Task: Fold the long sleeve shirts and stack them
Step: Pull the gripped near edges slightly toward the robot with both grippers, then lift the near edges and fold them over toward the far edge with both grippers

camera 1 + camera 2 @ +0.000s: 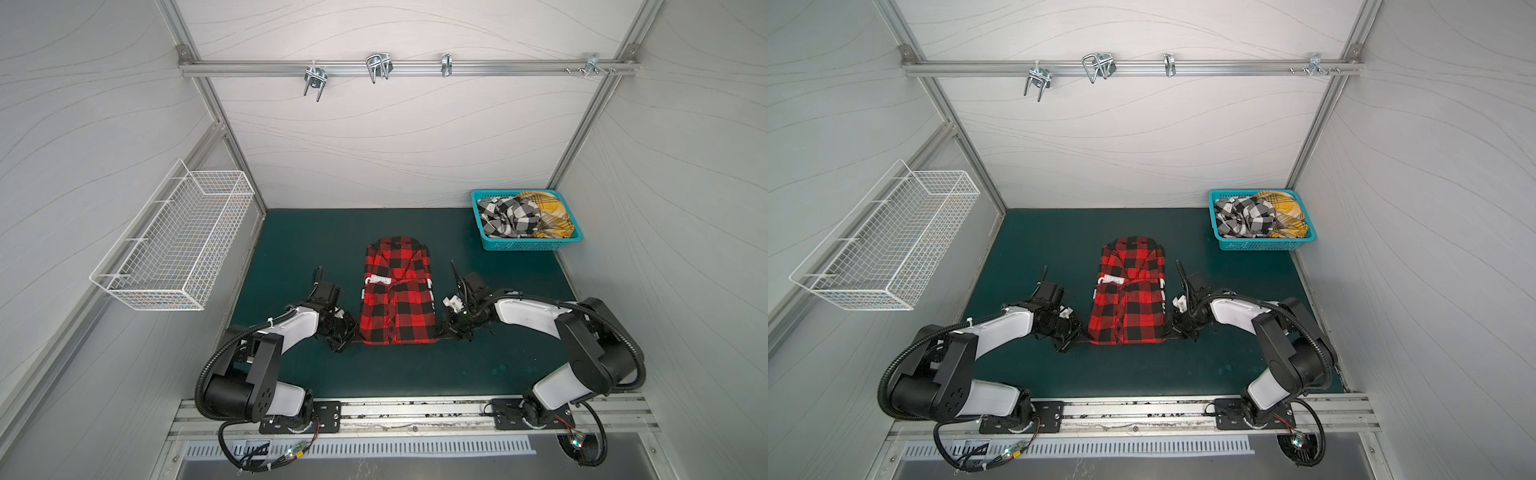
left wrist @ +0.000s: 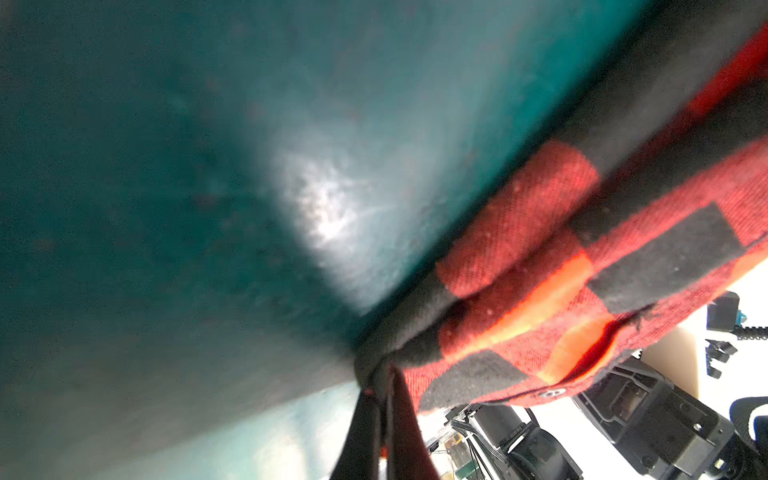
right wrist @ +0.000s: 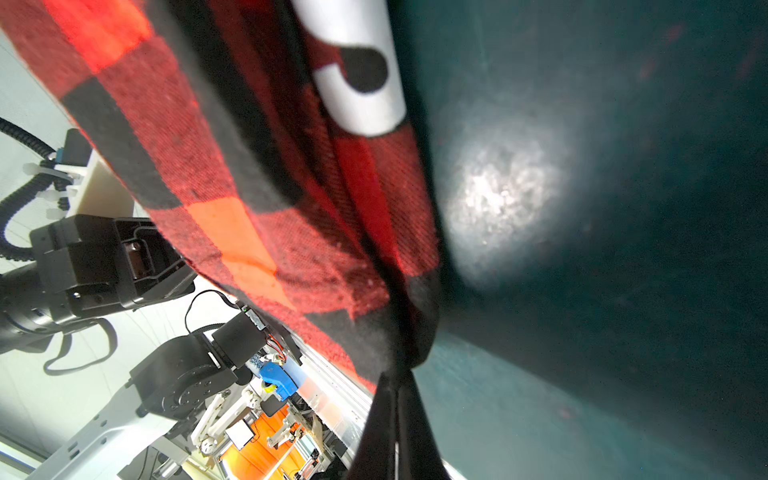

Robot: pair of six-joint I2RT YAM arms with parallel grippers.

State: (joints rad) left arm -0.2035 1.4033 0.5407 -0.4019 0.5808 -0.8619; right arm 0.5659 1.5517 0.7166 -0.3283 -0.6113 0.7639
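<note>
Between left pincer (image 1: 354, 341), right pincer (image 1: 441, 333): shirt (image 1: 397, 301)

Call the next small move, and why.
Probably lift and fold the near hem over to the far end: left gripper and right gripper are shut on the hem corners of the red-and-black plaid button-up shirt, sides folded in.

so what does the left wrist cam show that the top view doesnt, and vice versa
Only the left wrist view: a close-up of the left end effector, shut on a corner hem of the red-and-black shirt.
Only a top view: the turquoise basket holding the black-and-white shirt and the yellow shirt, and the white wire basket on the wall.
Both: the red-and-black shirt and the green mat.
</note>
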